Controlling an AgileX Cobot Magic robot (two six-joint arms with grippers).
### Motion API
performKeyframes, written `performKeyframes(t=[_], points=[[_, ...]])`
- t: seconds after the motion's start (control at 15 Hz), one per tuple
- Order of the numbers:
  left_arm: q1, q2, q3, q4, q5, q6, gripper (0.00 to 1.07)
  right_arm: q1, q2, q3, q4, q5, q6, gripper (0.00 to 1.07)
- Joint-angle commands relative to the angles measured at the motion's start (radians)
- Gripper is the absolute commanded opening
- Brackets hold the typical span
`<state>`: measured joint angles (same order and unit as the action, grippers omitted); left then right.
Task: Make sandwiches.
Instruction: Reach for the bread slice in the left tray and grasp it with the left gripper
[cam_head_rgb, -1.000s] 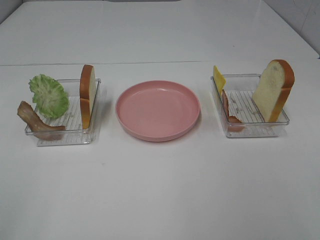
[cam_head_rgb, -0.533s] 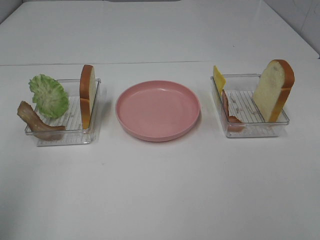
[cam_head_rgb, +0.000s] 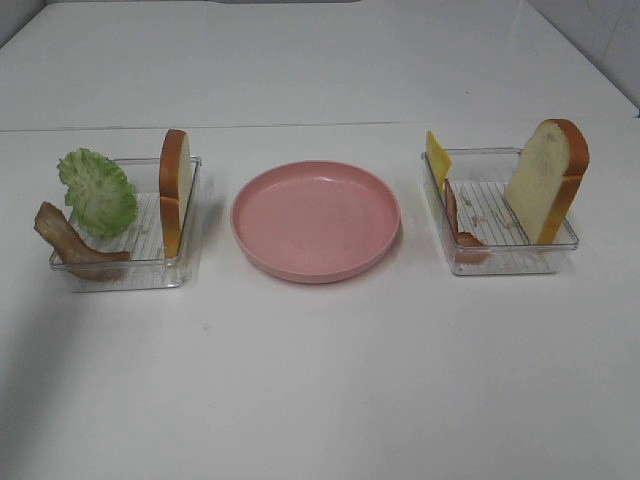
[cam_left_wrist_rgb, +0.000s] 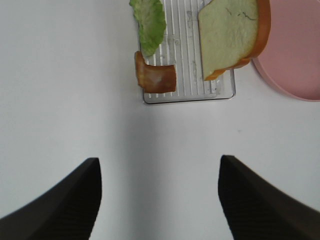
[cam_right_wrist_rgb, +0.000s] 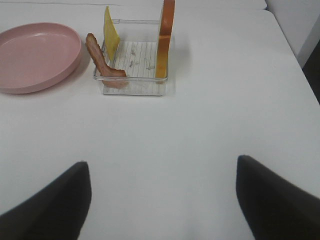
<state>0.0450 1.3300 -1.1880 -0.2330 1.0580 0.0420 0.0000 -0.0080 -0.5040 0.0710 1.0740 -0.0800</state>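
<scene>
Nothing is stacked yet; the pink plate is bare. Bread slice, lettuce and bacon sit at its 9 o'clock, second slice and cheese at 3 o'clock. Both left gripper and right gripper gape, empty.

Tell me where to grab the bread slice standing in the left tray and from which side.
Grip the bread slice near its top crust, coming down from above with one finger on each flat face. It stands on edge against the tray wall nearest the pink plate, so only its upper part clears the rim.
</scene>
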Motion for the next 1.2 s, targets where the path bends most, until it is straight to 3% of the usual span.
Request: performKeyframes(t=[0.07,0.2,0.4,0.53,0.67,0.87,0.93,1.07,1.2], points=[[-0.003,0.109,-0.073,-0.055,0.025,0.016,0.69,0.0,-0.012,0.0,-0.01,-0.013,0.005,0.76],[-0.056,0.19,-0.14,-0.051,0.029,0.014,0.77,0.0,-0.012,0.0,-0.01,-0.013,0.005,0.76],[-0.173,0.281,-0.229,-0.047,0.024,-0.02,0.77,0.0,-0.012,0.0,-0.01,-0.013,0.005,0.76],[-0.265,0.368,-0.315,0.003,0.027,-0.094,0.77,0.0,-0.012,0.0,-0.01,-0.013,0.005,0.76],[-0.388,0.48,-0.435,0.139,0.054,-0.232,0.76,0.0,-0.012,0.0,-0.01,-0.013,0.005,0.76],[-0.483,0.629,-0.605,0.314,0.152,-0.358,0.76,0.0,-0.012,0.0,-0.009,-0.013,0.005,0.76],[-0.49,0.657,-0.632,0.325,0.173,-0.364,0.76,0.0,-0.012,0.0,-0.009,-0.013,0.005,0.76],[-0.498,0.775,-0.783,0.329,0.229,-0.366,0.76,0.0,-0.012,0.0,-0.009,-0.013,0.005,0.76],[-0.496,0.84,-0.851,0.328,0.229,-0.366,0.76,0.0,-0.012,0.0,-0.009,-0.013,0.005,0.76]])
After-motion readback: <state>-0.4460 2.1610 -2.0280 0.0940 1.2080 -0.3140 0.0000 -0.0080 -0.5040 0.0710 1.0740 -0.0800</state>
